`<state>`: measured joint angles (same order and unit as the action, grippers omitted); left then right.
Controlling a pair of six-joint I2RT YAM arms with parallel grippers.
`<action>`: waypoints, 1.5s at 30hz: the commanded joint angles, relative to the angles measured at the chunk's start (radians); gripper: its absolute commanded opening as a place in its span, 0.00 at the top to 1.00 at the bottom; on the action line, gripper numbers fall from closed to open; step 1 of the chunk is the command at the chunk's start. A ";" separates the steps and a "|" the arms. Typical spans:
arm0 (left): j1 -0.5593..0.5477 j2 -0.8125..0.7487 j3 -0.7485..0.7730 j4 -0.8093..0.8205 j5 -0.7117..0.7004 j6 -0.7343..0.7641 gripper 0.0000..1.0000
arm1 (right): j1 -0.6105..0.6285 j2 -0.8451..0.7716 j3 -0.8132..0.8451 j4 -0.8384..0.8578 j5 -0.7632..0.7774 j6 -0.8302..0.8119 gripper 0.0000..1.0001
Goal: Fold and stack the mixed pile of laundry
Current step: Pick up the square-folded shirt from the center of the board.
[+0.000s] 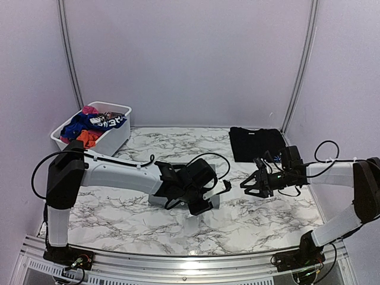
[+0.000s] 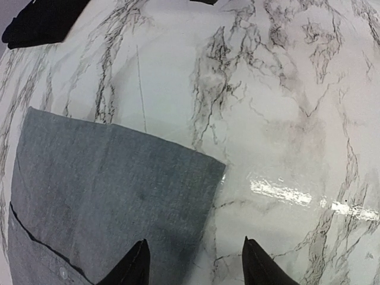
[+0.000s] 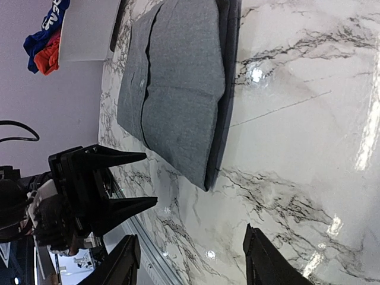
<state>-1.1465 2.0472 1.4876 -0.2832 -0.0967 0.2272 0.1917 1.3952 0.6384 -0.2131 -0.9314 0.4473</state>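
Observation:
A folded grey shirt [image 2: 107, 196] lies flat on the marble table [image 1: 119, 214], and in the top view it shows as a grey edge [image 1: 155, 200] under my left arm. My left gripper [image 2: 195, 262] hovers over the shirt's near right corner, open, with nothing between its fingers. My right gripper [image 3: 191, 261] is open and empty, a short way right of the shirt [image 3: 178, 89] and pointing at it. The mixed laundry pile [image 1: 89, 126], with blue, orange-red and pink pieces, sits in the white basket. A folded black garment [image 1: 256, 142] lies at the back right.
The white plastic basket [image 1: 113, 138] stands at the back left corner. The left gripper [image 3: 119, 181] shows in the right wrist view, close to the right gripper's own fingers. Walls close off the table's back and sides. The metal rail [image 1: 178, 261] runs along the near edge.

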 commanded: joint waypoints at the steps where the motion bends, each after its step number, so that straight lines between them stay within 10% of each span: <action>1: -0.022 0.067 0.069 -0.053 -0.005 0.100 0.47 | -0.010 -0.031 -0.025 0.035 0.009 0.020 0.44; 11: -0.025 0.240 0.214 -0.055 -0.038 0.122 0.51 | -0.011 -0.040 -0.080 0.043 0.013 0.030 0.44; 21: -0.022 0.173 0.206 -0.023 0.134 0.046 1.00 | -0.006 -0.033 -0.148 0.174 0.073 0.196 0.28; 45: -0.016 0.045 0.117 0.121 0.250 -0.059 1.00 | 0.228 0.311 -0.122 0.809 0.092 0.730 0.23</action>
<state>-1.1629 2.1349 1.6176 -0.1867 0.0975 0.1623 0.3912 1.6409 0.4805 0.4549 -0.8398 1.0760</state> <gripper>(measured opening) 0.006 0.789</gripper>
